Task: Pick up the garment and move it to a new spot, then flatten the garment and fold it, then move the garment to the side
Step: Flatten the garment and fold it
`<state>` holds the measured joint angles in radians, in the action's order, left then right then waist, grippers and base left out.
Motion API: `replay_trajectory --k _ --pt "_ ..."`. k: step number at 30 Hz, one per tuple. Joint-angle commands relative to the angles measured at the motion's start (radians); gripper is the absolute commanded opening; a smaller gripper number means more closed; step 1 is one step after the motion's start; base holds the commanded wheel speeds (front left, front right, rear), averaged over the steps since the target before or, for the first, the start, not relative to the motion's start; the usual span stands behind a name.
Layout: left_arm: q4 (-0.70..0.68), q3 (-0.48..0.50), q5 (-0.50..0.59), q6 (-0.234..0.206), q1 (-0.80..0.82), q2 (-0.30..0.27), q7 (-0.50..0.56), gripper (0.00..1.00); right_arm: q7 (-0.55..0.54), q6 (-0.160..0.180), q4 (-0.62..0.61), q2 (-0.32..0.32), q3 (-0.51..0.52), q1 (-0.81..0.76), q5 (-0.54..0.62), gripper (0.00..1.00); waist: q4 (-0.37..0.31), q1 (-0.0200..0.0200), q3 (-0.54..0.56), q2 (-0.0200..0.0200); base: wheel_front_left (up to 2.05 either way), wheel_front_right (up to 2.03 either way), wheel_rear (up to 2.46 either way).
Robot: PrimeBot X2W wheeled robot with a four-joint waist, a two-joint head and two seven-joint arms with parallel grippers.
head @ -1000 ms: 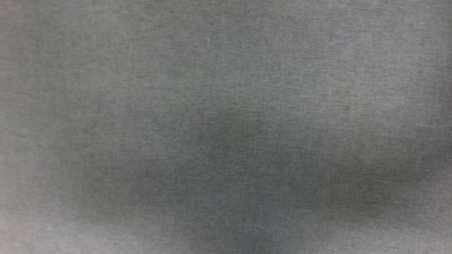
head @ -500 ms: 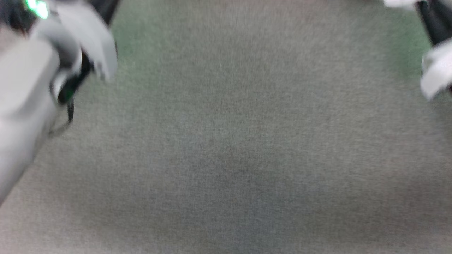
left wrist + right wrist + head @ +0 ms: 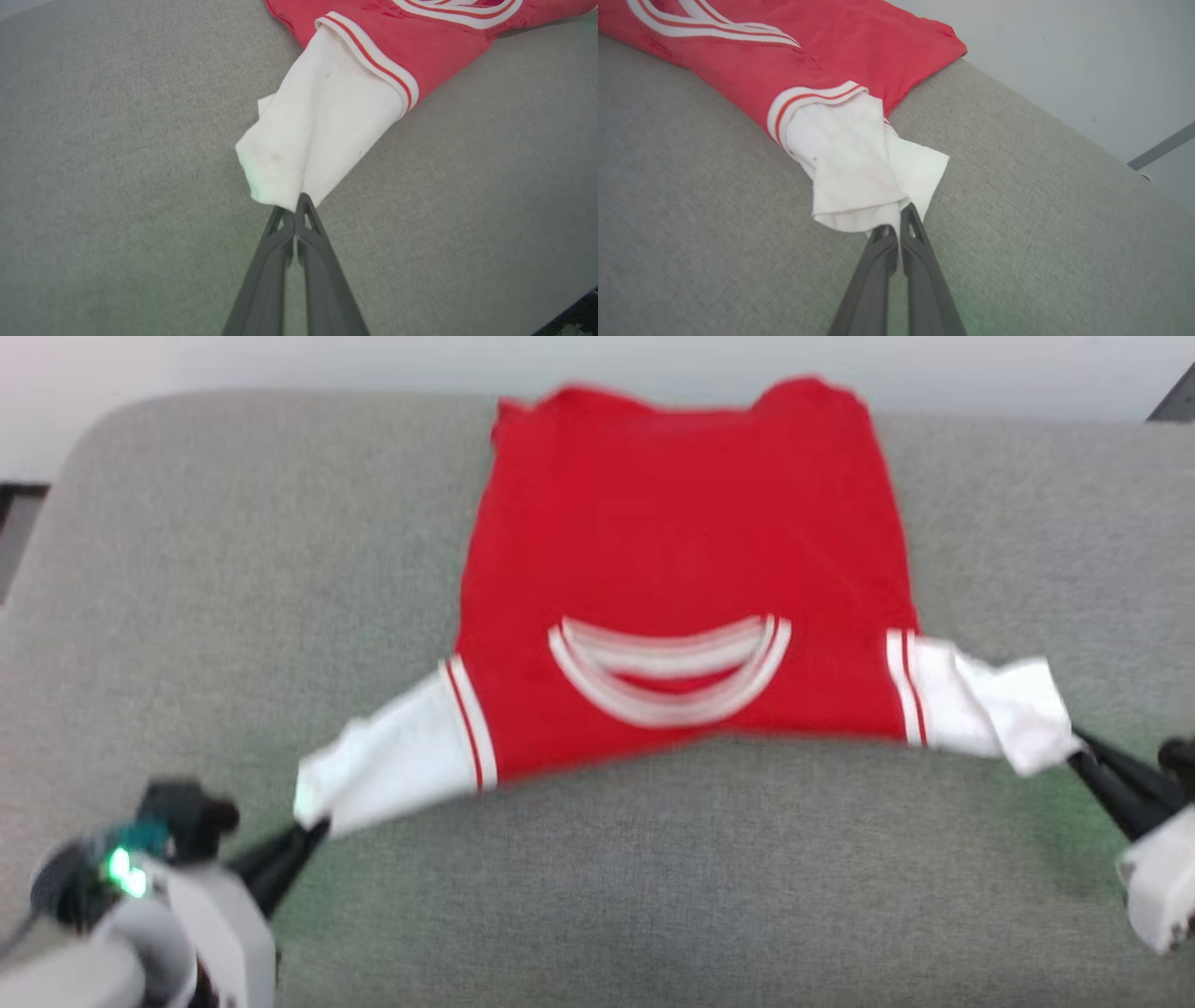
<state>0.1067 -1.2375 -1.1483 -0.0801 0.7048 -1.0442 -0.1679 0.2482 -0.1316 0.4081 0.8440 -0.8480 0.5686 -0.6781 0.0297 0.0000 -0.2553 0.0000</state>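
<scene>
The garment (image 3: pixel 681 551), a red jersey with white sleeves and a striped round neck, lies spread on a grey cushioned surface (image 3: pixel 233 569), neck toward me. My left gripper (image 3: pixel 313 829) is shut on the tip of the white sleeve (image 3: pixel 308 140) at the lower left. At the right edge, my right gripper (image 3: pixel 1074 747) is shut on the other white sleeve (image 3: pixel 859 177). In both wrist views the dark fingers (image 3: pixel 299 242) pinch the sleeve hem, with the red body (image 3: pixel 808 51) stretching away beyond.
The grey surface's far edge meets a pale wall (image 3: pixel 597 359). A dark gap (image 3: pixel 14 523) shows past its left edge and a dark bar (image 3: pixel 1162 147) stands off its right side. Bare grey fabric (image 3: pixel 653 896) lies between the garment and me.
The head camera has swung up from bare grey fabric, so the garment and both grippers have come into view. The arms' own motion cannot be told.
</scene>
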Motion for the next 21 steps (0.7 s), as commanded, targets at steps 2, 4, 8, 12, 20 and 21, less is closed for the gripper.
replay_trajectory --k 2,4,8,12,20,21 --pt "-0.089 -0.011 -0.012 -0.069 -0.093 -0.049 -0.019 0.0 -0.01 0.002 -0.029 0.032 0.008 -0.079 0.005 0.0 -0.011 0.0 0.064 0.0 0.0 0.0 0.0" --pt "-0.114 -0.014 -0.018 -0.091 -0.122 -0.059 -0.023 0.0 -0.018 0.002 -0.039 0.036 0.01 -0.109 -0.002 0.0 -0.011 0.0 0.065 0.0 0.0 0.0 0.0" --pt "-0.177 -0.021 -0.036 -0.154 -0.211 -0.064 -0.048 0.0 -0.075 0.002 -0.103 0.05 0.023 -0.216 -0.084 0.0 -0.006 0.0 0.066 0.0 0.0 0.0 0.0" --pt "-0.185 -0.024 -0.045 -0.179 -0.246 -0.053 -0.057 0.0 -0.125 0.002 -0.142 0.051 0.024 -0.263 -0.116 0.0 -0.006 0.0 0.061 0.0 0.0 0.0 0.0" --pt "-0.163 -0.014 -0.064 -0.218 -0.29 0.021 -0.079 0.0 -0.247 0.002 -0.154 0.027 0.034 -0.326 -0.21 0.0 0.0 0.0 0.039 0.0 0.0 0.0 0.0" --pt "-0.156 -0.015 -0.058 -0.221 -0.295 0.025 -0.079 0.0 -0.264 0.002 -0.144 0.014 0.039 -0.328 -0.222 0.0 0.0 0.0 0.037 0.0 0.0 0.0 0.0"
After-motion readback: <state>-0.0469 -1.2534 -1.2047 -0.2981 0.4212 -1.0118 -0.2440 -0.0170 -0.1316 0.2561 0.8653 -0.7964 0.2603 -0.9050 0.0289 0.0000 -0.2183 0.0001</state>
